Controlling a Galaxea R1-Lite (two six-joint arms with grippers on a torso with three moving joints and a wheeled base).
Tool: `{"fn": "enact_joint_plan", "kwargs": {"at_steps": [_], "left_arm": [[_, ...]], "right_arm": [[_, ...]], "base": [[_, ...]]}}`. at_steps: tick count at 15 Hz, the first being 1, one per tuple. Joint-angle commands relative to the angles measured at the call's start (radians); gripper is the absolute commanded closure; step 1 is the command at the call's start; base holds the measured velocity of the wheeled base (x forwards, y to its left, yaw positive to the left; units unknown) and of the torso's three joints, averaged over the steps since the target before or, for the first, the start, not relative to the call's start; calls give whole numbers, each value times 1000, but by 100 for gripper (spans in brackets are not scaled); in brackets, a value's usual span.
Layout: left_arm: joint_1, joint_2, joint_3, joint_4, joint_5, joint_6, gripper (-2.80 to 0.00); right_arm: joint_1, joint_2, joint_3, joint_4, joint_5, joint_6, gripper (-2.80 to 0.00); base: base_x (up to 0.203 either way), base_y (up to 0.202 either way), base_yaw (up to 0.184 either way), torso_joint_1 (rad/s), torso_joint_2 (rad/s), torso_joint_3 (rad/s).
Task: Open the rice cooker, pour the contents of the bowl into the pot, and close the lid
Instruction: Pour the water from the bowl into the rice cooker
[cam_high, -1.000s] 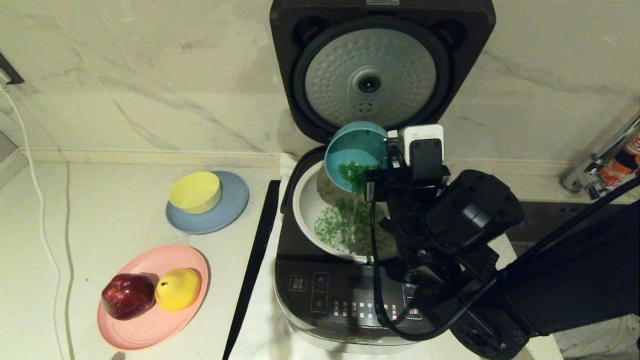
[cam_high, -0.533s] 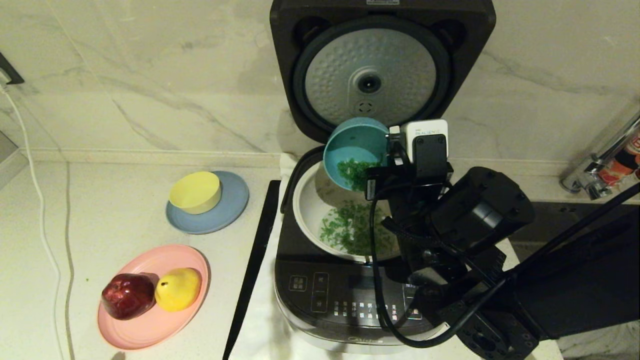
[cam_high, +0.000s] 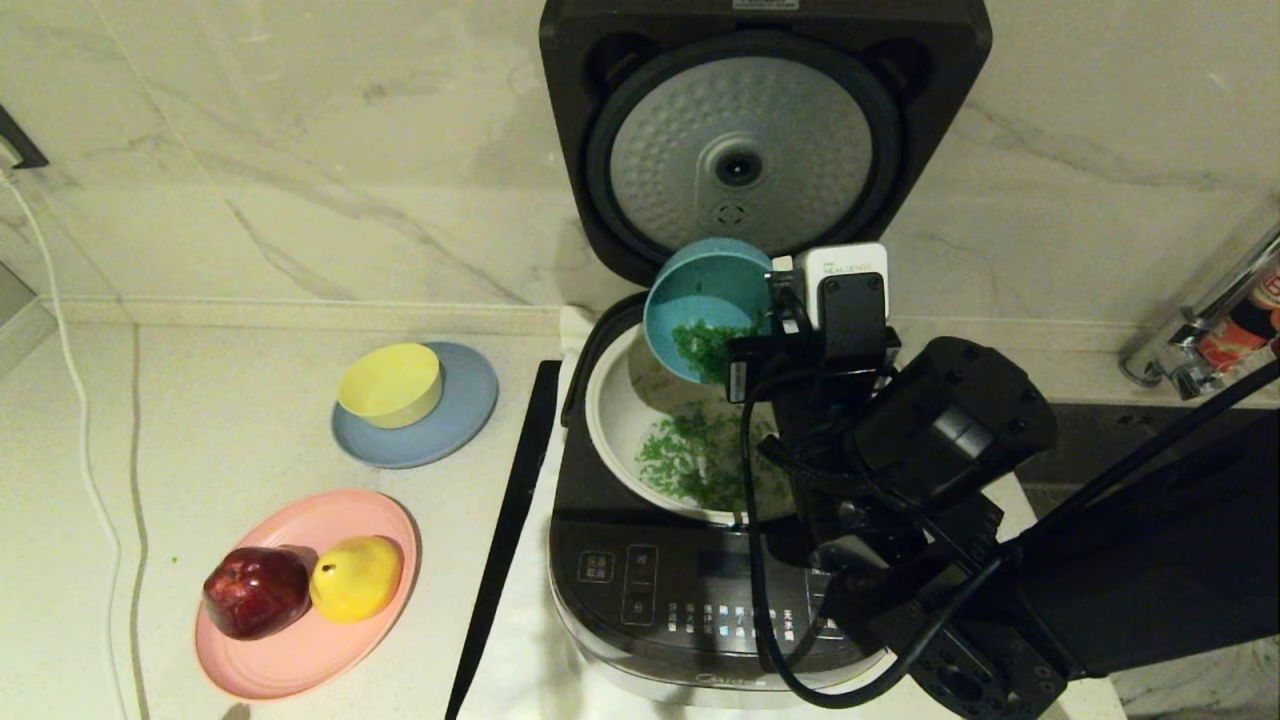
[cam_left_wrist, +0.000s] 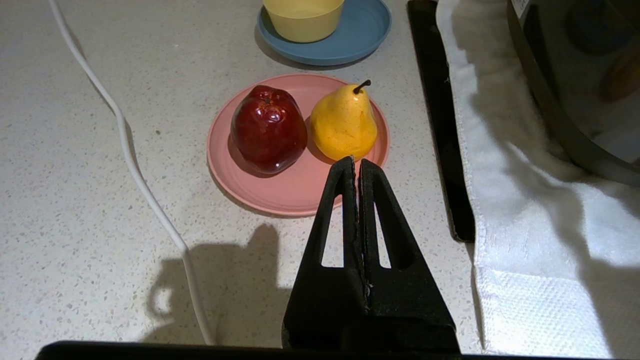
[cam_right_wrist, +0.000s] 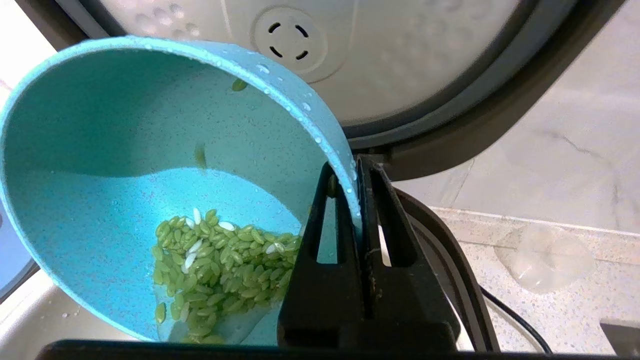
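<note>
Right gripper (cam_right_wrist: 356, 172): clamped tight on the rim of the blue bowl (cam_high: 705, 300), tipped above the white pot (cam_high: 612, 425).
Green grains (cam_right_wrist: 220, 272): heaped at the bowl's low side, more scattered in the pot.
Rice cooker (cam_high: 640, 590): lid (cam_high: 760, 140) raised upright behind the bowl.
Left gripper (cam_left_wrist: 357, 167): closed, empty, hanging over the counter by a pink plate (cam_left_wrist: 280, 192).

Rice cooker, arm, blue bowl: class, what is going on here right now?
The right gripper is shut on the rim of the blue bowl, tipping it over the open rice cooker. Green grains already lie in the white pot; some remain in the bowl. The lid stands upright. The left gripper idles, shut, near the fruit plate.
</note>
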Motion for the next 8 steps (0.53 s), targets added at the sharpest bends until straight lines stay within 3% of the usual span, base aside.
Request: {"fn": "enact_joint_plan", "kwargs": {"at_steps": [1,4,8], "left_arm": [[0,0,8,-1,1,1,0],[0,0,8,-1,-1,1,0],[0,0,8,-1,1,1,0]], "right_arm": [[0,-2,-32,-8,-7,-16,0],[1,-42,-76,24,-16,-47,0],[-4,-106,-143,343,-70,0,0]], "base": [[0,0,0,0,0,0],[0,0,0,0,0,0],[0,0,0,0,0,0]]}}
